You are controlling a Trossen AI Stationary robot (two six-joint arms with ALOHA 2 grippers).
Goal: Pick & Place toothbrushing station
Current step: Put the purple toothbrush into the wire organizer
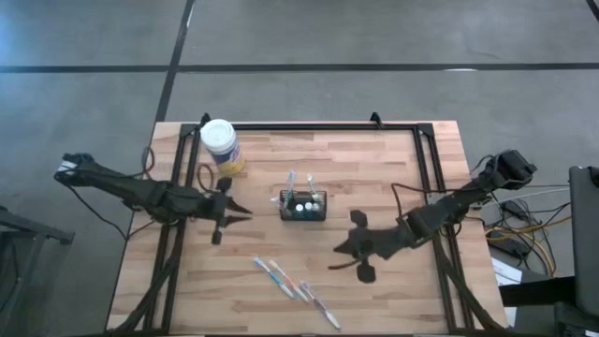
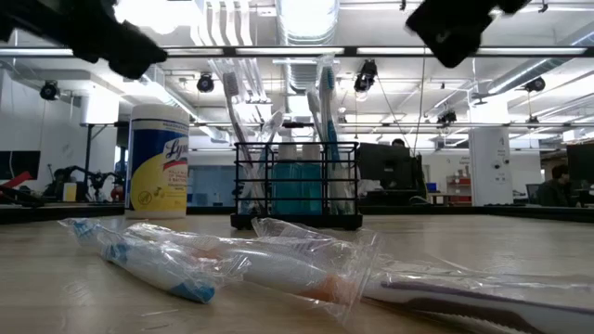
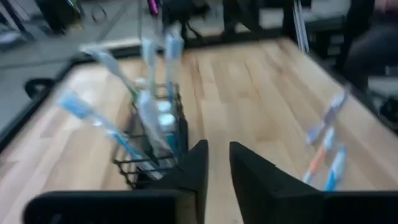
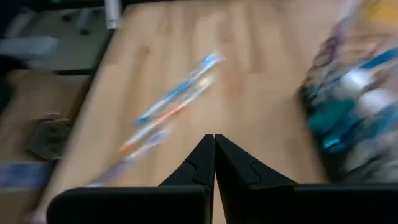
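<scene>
Left gripper [image 1: 234,208]: fingers slightly apart, holding nothing, raised left of the toothbrushing station [image 1: 303,205].
Left arm: stretches in from the table's left edge.
Right gripper [image 1: 339,258]: fingers pressed together, empty, right of the wrapped toothbrushes [image 1: 295,285].
Toothbrushing station: mid-table, brushes upright inside.
Canister [image 1: 222,146]: far left.
Hard to make out: both wrist views blur; the low view crops both grippers.

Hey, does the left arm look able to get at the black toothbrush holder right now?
Probably yes. The left pincer hangs just beside the holder, slightly open, with only bare wood between them; the wipes canister stands off to the side.
</scene>
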